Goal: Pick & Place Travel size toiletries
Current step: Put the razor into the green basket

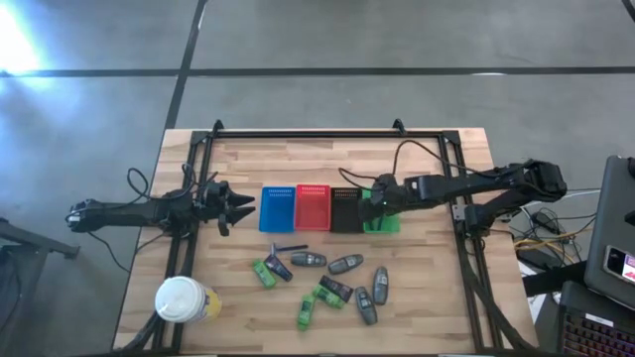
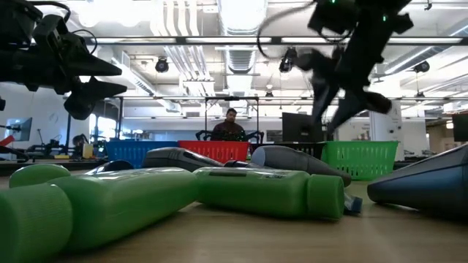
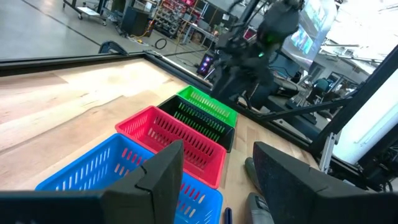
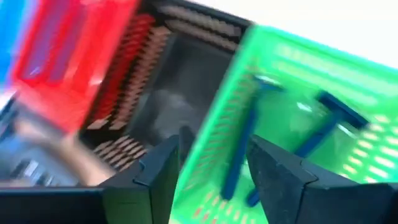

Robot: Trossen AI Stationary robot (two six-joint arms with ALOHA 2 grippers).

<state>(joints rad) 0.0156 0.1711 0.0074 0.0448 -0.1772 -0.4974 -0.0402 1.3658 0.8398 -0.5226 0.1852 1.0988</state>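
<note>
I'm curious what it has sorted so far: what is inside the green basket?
Two blue razors lie in the green basket. The right claw, open above it, covers the near part, so anything more there stays unseen.

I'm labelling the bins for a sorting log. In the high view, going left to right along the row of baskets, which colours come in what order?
blue basket → red basket → black basket → green basket, partly under the right gripper.

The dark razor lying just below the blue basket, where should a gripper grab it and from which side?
Likely mid-handle, coming straight down from above. The razor lies flat on the table, its thin handle bare along most of its length, with the grey tube close at one end. The open left gripper hovers nearest.
</note>
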